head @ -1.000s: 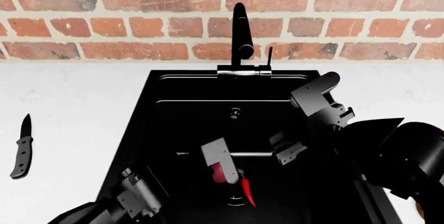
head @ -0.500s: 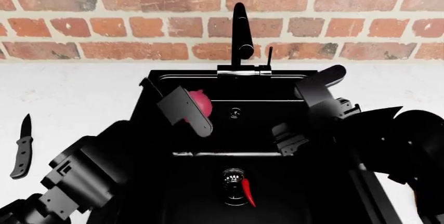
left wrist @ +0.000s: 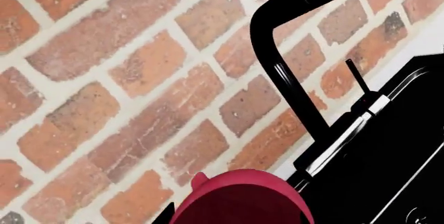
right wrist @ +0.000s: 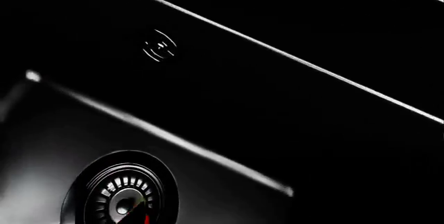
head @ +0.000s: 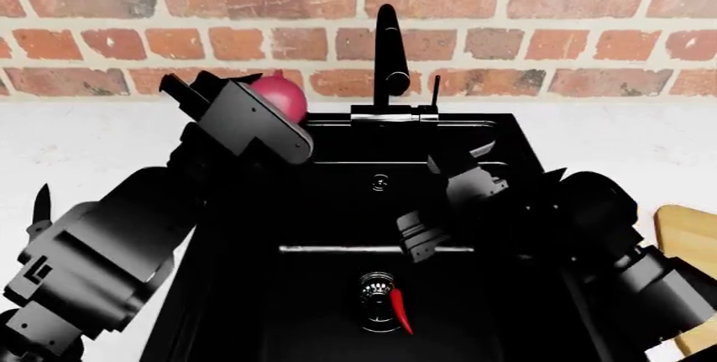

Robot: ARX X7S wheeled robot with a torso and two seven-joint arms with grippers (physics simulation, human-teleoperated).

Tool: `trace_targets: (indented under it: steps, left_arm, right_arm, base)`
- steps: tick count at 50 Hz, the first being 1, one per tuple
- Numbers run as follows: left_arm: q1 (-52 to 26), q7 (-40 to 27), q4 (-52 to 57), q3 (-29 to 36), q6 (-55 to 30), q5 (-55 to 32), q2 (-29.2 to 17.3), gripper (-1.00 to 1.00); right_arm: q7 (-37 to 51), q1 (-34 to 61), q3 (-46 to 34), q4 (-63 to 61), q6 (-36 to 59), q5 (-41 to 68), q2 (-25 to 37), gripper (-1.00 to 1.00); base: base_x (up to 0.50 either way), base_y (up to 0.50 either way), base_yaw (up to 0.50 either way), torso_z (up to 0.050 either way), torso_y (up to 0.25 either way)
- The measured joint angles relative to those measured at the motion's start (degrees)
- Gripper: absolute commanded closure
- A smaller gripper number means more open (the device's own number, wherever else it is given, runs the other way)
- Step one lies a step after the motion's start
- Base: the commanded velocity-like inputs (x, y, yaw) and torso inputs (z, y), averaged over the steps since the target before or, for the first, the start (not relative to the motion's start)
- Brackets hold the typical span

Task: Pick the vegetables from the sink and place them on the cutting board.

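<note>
Since earlier we raise the onion (head: 280, 96), clamped in our left gripper (head: 272, 110), out of the sink (head: 336, 211); right gripper (head: 431, 202) gapes empty above the chili (head: 399, 309); lower it to the chili next.

Purplish-red onion (head: 280, 96) raised above sink (head: 336, 211); red chili (head: 398, 310) beside drain.

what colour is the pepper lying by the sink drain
Bright red, seen best in the head view: the chili pepper beside the drain.

A knife (head: 42, 204) lies on the white counter (head: 101, 152).
</note>
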Motion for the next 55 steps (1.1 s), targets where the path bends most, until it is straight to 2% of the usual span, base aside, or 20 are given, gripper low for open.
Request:
trace_targets:
  steps: [27, 55]
  left_arm:
    - [1.47, -1.61, -1.47, -2.02, 2.04, -1.32, 1.15, 1.00]
    - [1.95, -1.40, -3.41, -1.68, 3.27, -1.44, 1.95, 1.00]
  right_arm:
    - [-14.05, -1.82, -6.88, 22.40, -9.80, -7.05, -10.58, -1.00]
    - [-21.72, -4.91, -10.47, 32.74, -13.15, -9.65, -14.26, -1.00]
  base:
    - [0.00, 0.00, 0.00, 0.000, 0.000]
    - [0.00, 0.00, 0.00, 0.000, 0.000]
